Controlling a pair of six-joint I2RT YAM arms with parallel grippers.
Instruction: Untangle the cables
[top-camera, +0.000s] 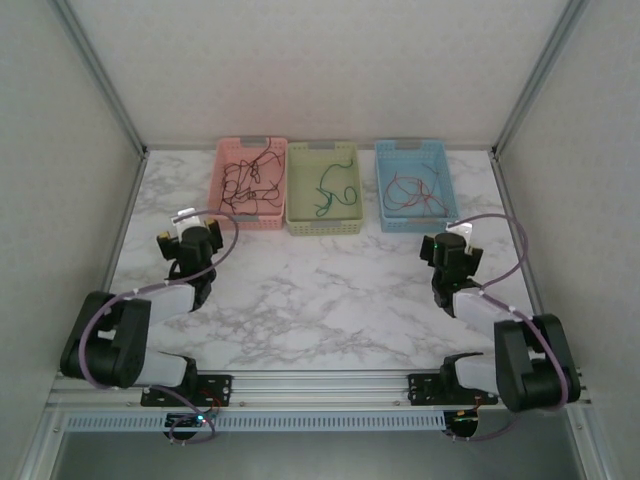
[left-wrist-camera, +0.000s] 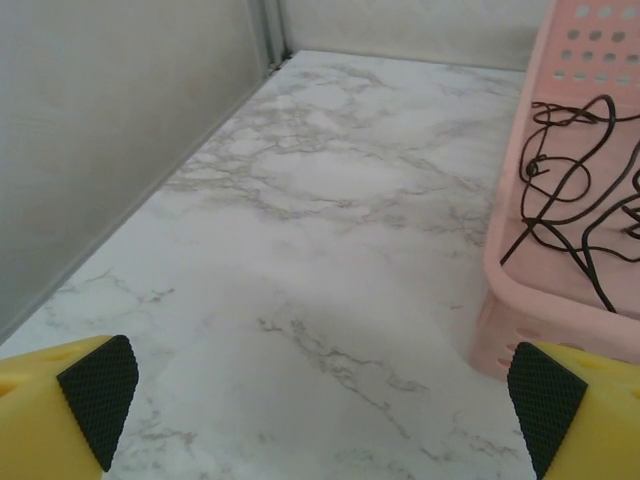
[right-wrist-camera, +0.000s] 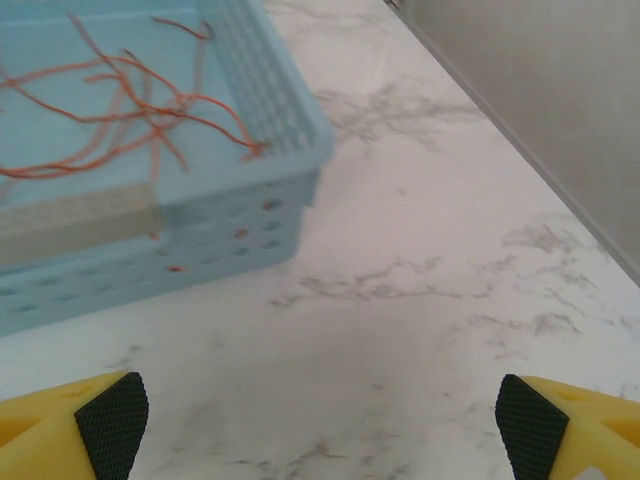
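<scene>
The cables lie sorted in three baskets at the back of the table. Black cables (top-camera: 248, 180) (left-wrist-camera: 580, 190) are in the pink basket (top-camera: 226, 190) (left-wrist-camera: 520, 290), green cables (top-camera: 330, 185) in the green basket (top-camera: 322, 225), and orange-red cables (top-camera: 415, 190) (right-wrist-camera: 120, 120) in the blue basket (top-camera: 385, 195) (right-wrist-camera: 250, 220). My left gripper (top-camera: 180, 238) (left-wrist-camera: 320, 400) stands open over bare marble, left of the pink basket's near corner. Near the blue basket's front right corner my right gripper (top-camera: 452, 242) (right-wrist-camera: 320, 420) is open too, with nothing between its pads.
The side walls (left-wrist-camera: 100, 150) (right-wrist-camera: 540, 90) of the enclosure stand close to each gripper's outer side. Bare marble tabletop (top-camera: 330, 290) stretches between the two arms and in front of the baskets.
</scene>
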